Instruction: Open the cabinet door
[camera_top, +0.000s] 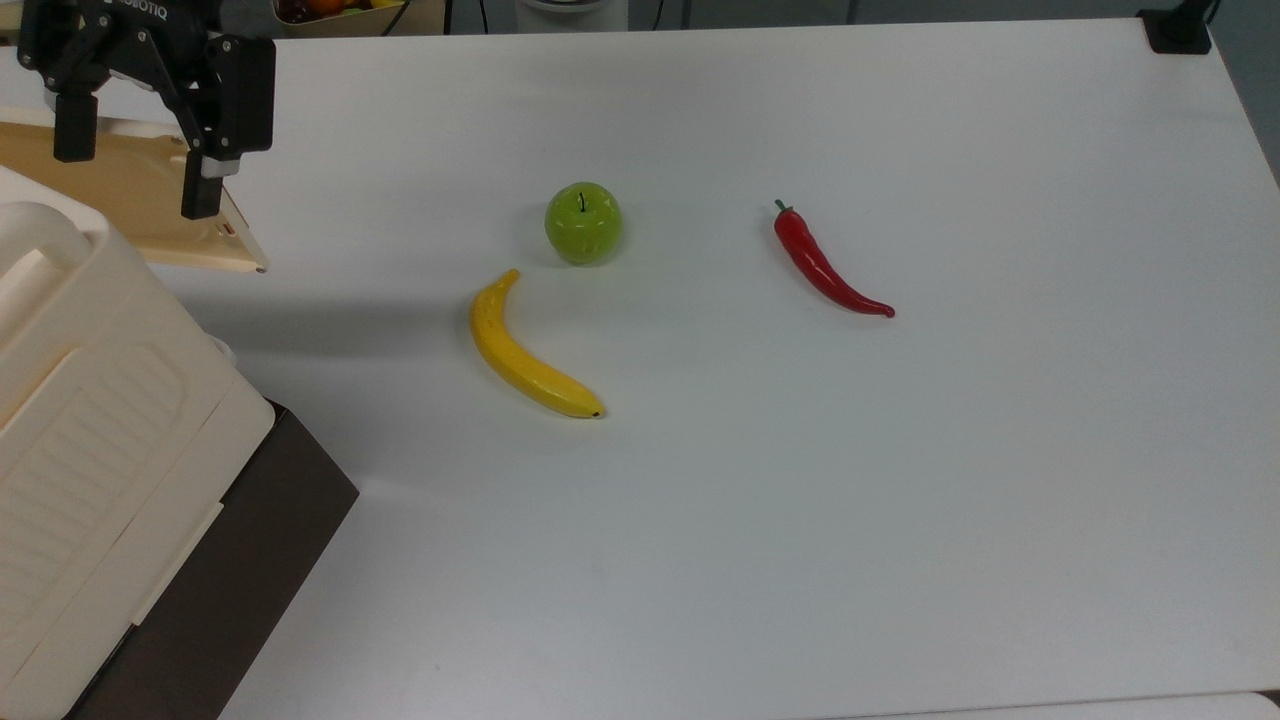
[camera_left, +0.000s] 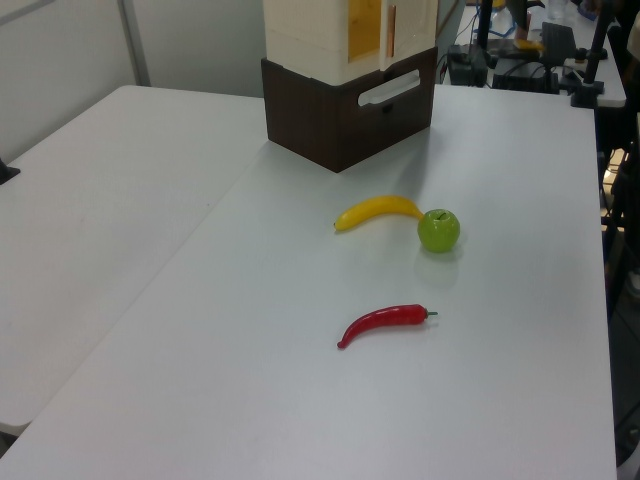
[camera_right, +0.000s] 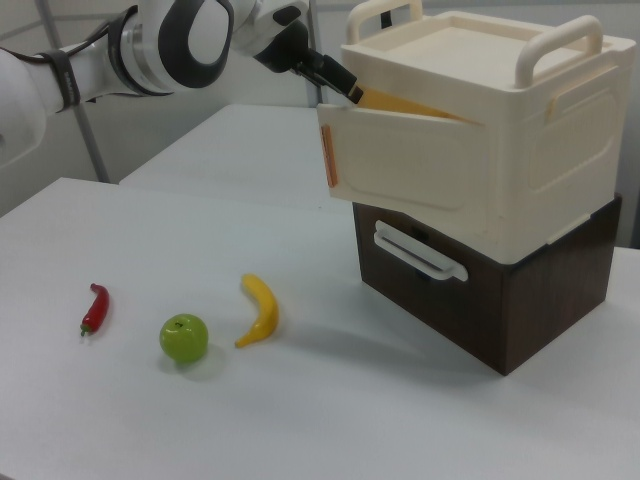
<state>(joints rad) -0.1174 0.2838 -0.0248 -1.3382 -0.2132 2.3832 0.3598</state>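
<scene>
The cream cabinet (camera_top: 90, 420) on its dark brown base (camera_top: 240, 560) fills the top view's left side. Its cabinet door (camera_top: 120, 205) stands swung out, tan ribbed inner face up. My gripper (camera_top: 135, 165) hangs over that face, open, its two fingers wide apart. In the right view the cabinet (camera_right: 510, 140) is at the right, the cabinet door (camera_right: 400, 170) sticks out toward the right view's left, and the gripper (camera_right: 340, 85) is at the door's upper edge. The left view has the cabinet (camera_left: 320, 30) at the top, with the door (camera_left: 390, 30) edge-on.
On the white table (camera_top: 900, 500) lie a green apple (camera_top: 583, 222), a yellow banana (camera_top: 525, 350) and a red chilli (camera_top: 825, 265), to the right of the cabinet in the top view. The base has a white handle (camera_right: 420, 250).
</scene>
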